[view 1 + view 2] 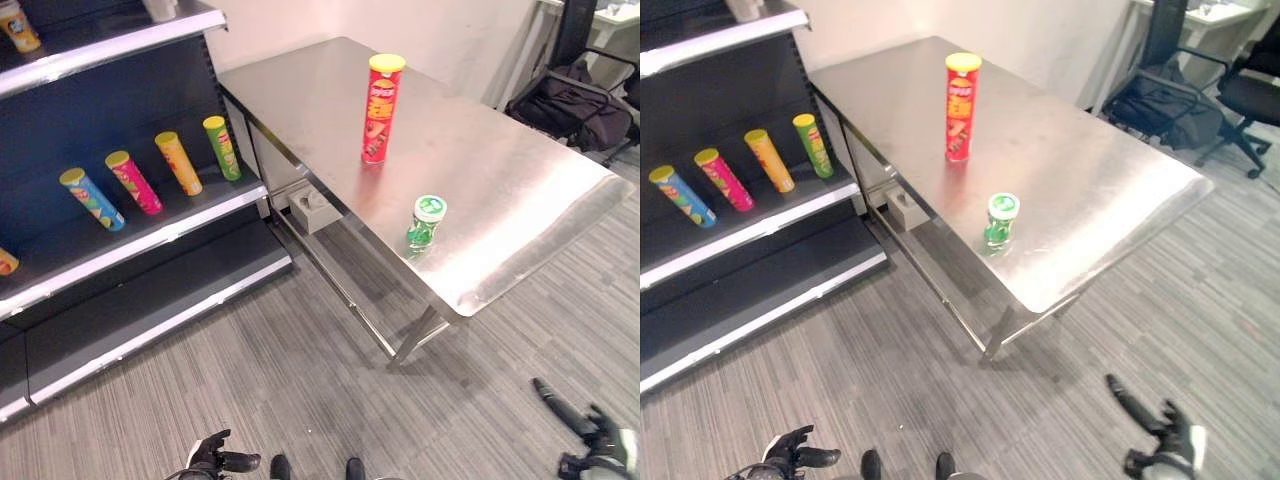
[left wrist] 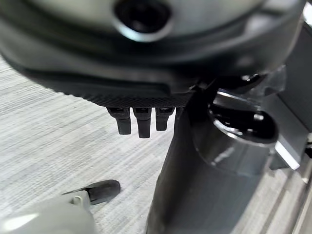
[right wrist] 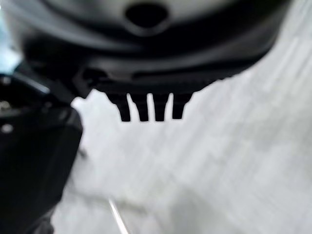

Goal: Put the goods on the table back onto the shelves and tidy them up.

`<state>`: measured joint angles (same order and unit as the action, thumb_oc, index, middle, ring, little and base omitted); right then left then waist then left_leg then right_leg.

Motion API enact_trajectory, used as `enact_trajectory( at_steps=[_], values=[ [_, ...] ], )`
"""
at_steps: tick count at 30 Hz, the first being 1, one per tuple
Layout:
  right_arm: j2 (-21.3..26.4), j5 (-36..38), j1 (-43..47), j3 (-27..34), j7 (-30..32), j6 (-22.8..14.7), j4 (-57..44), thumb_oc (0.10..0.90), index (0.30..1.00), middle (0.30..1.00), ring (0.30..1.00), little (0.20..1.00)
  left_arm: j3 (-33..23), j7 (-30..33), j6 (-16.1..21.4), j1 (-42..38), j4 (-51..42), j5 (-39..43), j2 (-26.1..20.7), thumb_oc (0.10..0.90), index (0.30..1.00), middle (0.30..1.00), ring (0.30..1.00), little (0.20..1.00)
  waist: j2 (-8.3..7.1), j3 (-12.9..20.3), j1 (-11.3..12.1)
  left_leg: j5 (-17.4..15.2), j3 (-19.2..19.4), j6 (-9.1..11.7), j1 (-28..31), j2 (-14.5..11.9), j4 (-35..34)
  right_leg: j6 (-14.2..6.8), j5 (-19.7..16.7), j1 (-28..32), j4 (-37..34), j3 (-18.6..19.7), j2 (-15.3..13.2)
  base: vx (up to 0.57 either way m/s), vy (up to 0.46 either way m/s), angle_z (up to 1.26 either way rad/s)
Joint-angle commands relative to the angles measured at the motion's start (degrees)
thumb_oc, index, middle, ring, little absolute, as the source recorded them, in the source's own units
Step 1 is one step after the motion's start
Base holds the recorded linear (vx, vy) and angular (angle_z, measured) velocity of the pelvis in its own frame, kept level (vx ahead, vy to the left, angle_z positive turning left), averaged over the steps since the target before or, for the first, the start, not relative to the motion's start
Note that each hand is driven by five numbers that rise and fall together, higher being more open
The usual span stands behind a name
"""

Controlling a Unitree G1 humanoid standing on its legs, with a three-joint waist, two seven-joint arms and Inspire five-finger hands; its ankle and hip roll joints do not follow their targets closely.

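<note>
The steel table [image 1: 520, 180] stands to the right of the dark shelves [image 1: 150, 240], one corner close against them, over grey striped carpet [image 1: 260, 380]. Beyond the table's far right end a black bag [image 1: 570, 105] lies on the floor near an office chair [image 1: 1255, 95].

On the middle shelf four tubes stand upright in a row: a blue tube [image 1: 91, 198] at the left, then a pink tube [image 1: 133, 182], an orange tube [image 1: 178, 163] and a green tube [image 1: 222, 148] nearest the table. They stand apart from one another. At the left edge of the same shelf an orange item [image 1: 6, 262] shows in part. On the shelf above, another tube [image 1: 18, 25] is cut off at the top left corner.

On the table a tall red tube [image 1: 381, 108] with a yellow lid stands upright near the middle. A short green cup [image 1: 425, 222] with a pale lid stands upright well apart from it, near the table's front edge.

A grey box [image 1: 315, 208] sits under the table near the shelves.

The left hand [image 1: 215, 455] hangs low over the carpet, fingers relaxed and straight, holding nothing. The right hand [image 1: 580, 420] hangs low at the right, fingers straight, likewise holding nothing.
</note>
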<state>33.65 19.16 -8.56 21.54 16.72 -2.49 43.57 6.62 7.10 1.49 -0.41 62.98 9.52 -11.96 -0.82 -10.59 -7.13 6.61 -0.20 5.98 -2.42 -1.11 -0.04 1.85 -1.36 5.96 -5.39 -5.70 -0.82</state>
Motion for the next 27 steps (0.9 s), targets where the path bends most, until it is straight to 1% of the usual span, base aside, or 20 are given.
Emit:
enact_trajectory(
  at_steps=[1, 3, 4, 7, 8, 9, 10, 13, 15, 19, 23, 24, 25, 27],
  values=[
    [4.14, -1.56, -1.88, 3.62, 3.20, -4.39, -10.38, 0.800, 0.900, 0.900, 0.900, 0.900, 0.31, 1.72, 0.96, -2.36, 1.97, -1.04, -0.97, 0.800, 0.900, 0.900, 0.900, 0.900, 0.08, -0.70, 1.33, -6.54, -0.23, -1.28, 0.30, -0.91, -0.88, -8.30, -0.19, -2.96, 0.39, 1.93, -1.25, 0.11, 0.072, -0.25],
    [5.47, -1.84, -3.10, 6.48, 1.06, -4.83, -16.03, 0.800, 0.900, 0.900, 0.900, 0.900, -0.12, 1.14, 0.91, -1.65, 2.45, -2.89, -1.24, 0.800, 0.900, 0.900, 0.900, 0.900, 0.53, 0.50, 0.56, -5.79, 0.98, -1.35, 2.58, -1.14, -4.15, -8.42, 0.02, -2.77, 0.39, 2.47, -1.02, 0.13, 0.091, -0.46],
    [6.94, -0.41, -2.34, 7.22, -1.39, -6.24, -21.06, 0.800, 0.900, 0.900, 0.900, 0.900, -0.20, 0.33, 0.97, -1.25, 2.73, -3.94, -1.75, 0.800, 0.900, 0.900, 0.900, 0.900, 0.64, 1.09, 0.26, -5.84, 1.76, -1.39, 3.59, -1.19, -4.96, -8.50, 0.14, -2.73, 0.39, 3.06, -1.17, 0.13, 0.127, -0.27],
    [9.16, 5.45, 0.18, 7.68, -6.88, -9.22, -31.44, 0.800, 0.900, 0.900, 0.900, 0.900, -0.67, -0.72, 1.40, -0.31, 2.33, -4.80, -2.78, 0.800, 0.900, 0.900, 0.900, 0.900, 0.64, 1.78, 0.65, -6.64, 3.27, -1.44, 4.81, -1.39, -4.96, -8.92, -0.09, -2.56, 0.39, 4.24, -1.55, 0.07, 0.083, -0.27],
    [9.13, 5.53, 0.11, 7.72, -6.95, -9.16, -31.54, 0.800, 0.900, 0.900, 0.900, 0.900, -0.70, -0.74, 1.40, -0.29, 2.31, -4.81, -2.79, 0.800, 0.900, 0.900, 0.900, 0.900, 0.61, 1.74, 0.75, -6.69, 3.39, -1.45, 4.91, -1.40, -4.96, -8.93, -0.09, -2.52, 0.39, 4.36, -1.54, 0.07, 0.063, -0.33],
    [10.71, 9.13, 2.78, 6.72, -9.27, -10.53, -34.58, 0.800, 0.900, 0.900, 0.900, 0.900, -0.96, -1.38, 1.64, 0.27, 1.95, -4.72, -3.29, 0.800, 0.900, 0.900, 0.900, 0.900, 0.41, 2.18, 1.50, -7.04, 4.10, -1.59, 5.71, -1.48, -4.96, -9.19, -0.20, -2.31, 0.39, 4.89, -1.70, 0.07, 0.061, -0.26],
    [11.62, 11.02, 4.05, 6.20, -11.40, -10.89, -36.79, 0.800, 0.900, 0.900, 0.900, 0.900, -1.14, -1.76, 1.80, 0.79, 1.91, -4.91, -3.53, 0.800, 0.900, 0.900, 0.900, 0.900, 0.25, 2.44, 1.95, -7.28, 4.53, -1.64, 6.10, -1.49, -4.96, -9.32, -0.28, -2.18, 0.39, 5.11, -1.84, 0.08, 0.076, -0.17],
    [13.34, 16.50, 8.12, 4.46, -14.69, -11.54, -39.77, 0.800, 0.900, 0.900, 0.900, 0.900, -1.02, -2.63, 2.06, 1.84, 1.94, -5.43, -3.86, 0.800, 0.900, 0.900, 0.900, 0.900, -0.10, 3.18, 3.21, -7.97, 5.21, -1.81, 6.96, -1.45, -4.96, -9.68, -0.30, -1.74, 0.39, 5.52, -2.27, 0.06, 0.055, -0.23],
    [14.28, 19.23, 10.81, 3.19, -15.41, -12.01, -40.25, 0.800, 0.900, 0.900, 0.900, 0.900, -0.51, -3.27, 2.03, 2.84, 2.06, -5.94, -3.94, 0.800, 0.900, 0.900, 0.900, 0.900, -0.37, 3.85, 4.13, -8.36, 5.22, -1.88, 7.26, -1.35, -4.96, -9.91, -0.29, -1.52, 0.39, 5.32, -2.66, 0.05, 0.057, 0.01],
    [18.07, 13.16, 13.46, -0.75, -14.30, -10.23, -37.36, 0.800, 0.900, 0.900, 0.900, 0.900, -0.09, -3.38, 1.74, 3.94, 2.37, -6.00, -3.72, 0.800, 0.900, 0.900, 0.900, 0.900, -0.87, 4.33, 5.50, -8.39, 4.81, -1.82, 7.39, -1.27, -4.96, -10.10, -0.46, -1.31, 0.39, 4.67, -3.15, 0.01, 0.026, 0.14],
    [21.90, 3.39, 17.14, -5.76, -11.61, -9.13, -33.56, 0.800, 0.900, 0.900, 0.900, 0.900, -0.02, -2.59, 1.77, 4.45, 2.73, -6.26, -3.54, 0.800, 0.900, 0.900, 0.900, 0.900, -1.26, 4.29, 6.44, -8.36, 4.33, -1.91, 7.43, -1.10, -4.96, -10.13, -0.46, -1.16, 0.39, 4.19, -3.39, 0.00, 0.005, 0.04],
    [23.69, -0.89, 19.19, -9.09, -11.41, -8.63, -31.61, 0.800, 0.900, 0.900, 0.900, 0.900, 0.02, -2.06, 2.03, 4.74, 2.82, -6.28, -3.69, 0.800, 0.900, 0.900, 0.900, 0.900, -1.38, 4.20, 7.12, -8.28, 3.74, -1.93, 7.43, -1.03, -4.96, -10.13, -0.38, -1.00, 0.39, 3.59, -3.60, 0.01, 0.003, 0.06],
    [23.70, -0.89, 19.25, -9.14, -11.40, -8.64, -31.58, 0.800, 0.900, 0.900, 0.900, 0.900, -0.01, -2.06, 2.03, 4.75, 2.82, -6.28, -3.68, 0.800, 0.900, 0.900, 0.900, 0.900, -1.38, 4.20, 7.08, -8.28, 3.73, -1.93, 7.43, -1.03, -4.96, -10.13, -0.38, -1.00, 0.39, 3.58, -3.60, 0.01, -0.002, 0.07],
    [26.11, -5.48, 19.92, -11.45, -11.75, -7.67, -29.83, 0.800, 0.900, 0.900, 0.900, 0.900, -0.01, -1.76, 2.20, 5.02, 2.34, -6.28, -3.88, 0.800, 0.900, 0.900, 0.900, 0.900, -1.50, 4.04, 7.45, -8.05, 3.07, -1.87, 7.15, -0.93, -4.96, -10.23, -0.40, -1.04, 0.39, 3.00, -3.84, 0.01, -0.002, 0.13]
  ],
)
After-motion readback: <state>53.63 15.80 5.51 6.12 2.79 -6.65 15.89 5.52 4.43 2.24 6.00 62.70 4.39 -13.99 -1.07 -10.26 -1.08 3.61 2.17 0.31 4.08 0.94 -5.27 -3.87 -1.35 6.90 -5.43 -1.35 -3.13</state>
